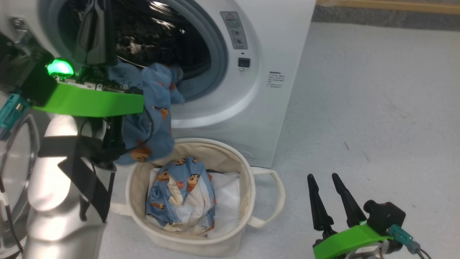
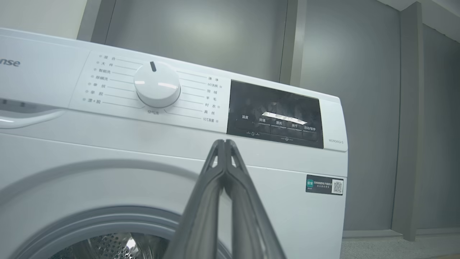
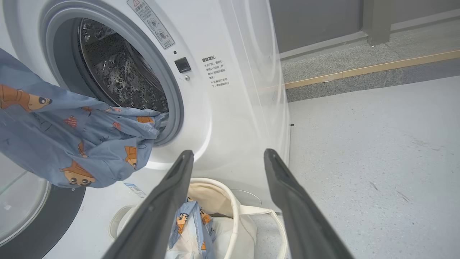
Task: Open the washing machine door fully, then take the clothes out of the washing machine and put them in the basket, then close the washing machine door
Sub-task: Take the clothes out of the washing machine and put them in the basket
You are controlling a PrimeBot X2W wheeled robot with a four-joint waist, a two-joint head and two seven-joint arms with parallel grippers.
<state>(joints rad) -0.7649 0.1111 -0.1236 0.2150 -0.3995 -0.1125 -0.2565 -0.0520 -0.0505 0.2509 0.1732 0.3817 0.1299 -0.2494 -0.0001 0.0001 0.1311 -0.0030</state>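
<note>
The washing machine (image 1: 258,118) stands with its drum mouth uncovered. Its door (image 3: 57,219) is swung open at the lower left of the right wrist view. Light-blue clothes (image 1: 154,108) hang out of the drum, down past my left wrist to just above the basket (image 1: 248,180). Another printed blue piece (image 1: 179,194) lies inside the basket. My left gripper (image 2: 224,142) is shut in front of the drum and points up at the control panel, with no cloth showing between its tips. Right of the basket, well above the floor, my right gripper (image 1: 322,176) is open and holds nothing.
A flat white sheet (image 1: 226,194) lines the basket under the blue piece. Bare grey floor (image 1: 377,108) spreads to the right of the machine. A wooden strip (image 1: 388,5) runs along the far edge. Grey wall panels (image 2: 359,72) rise behind the washer.
</note>
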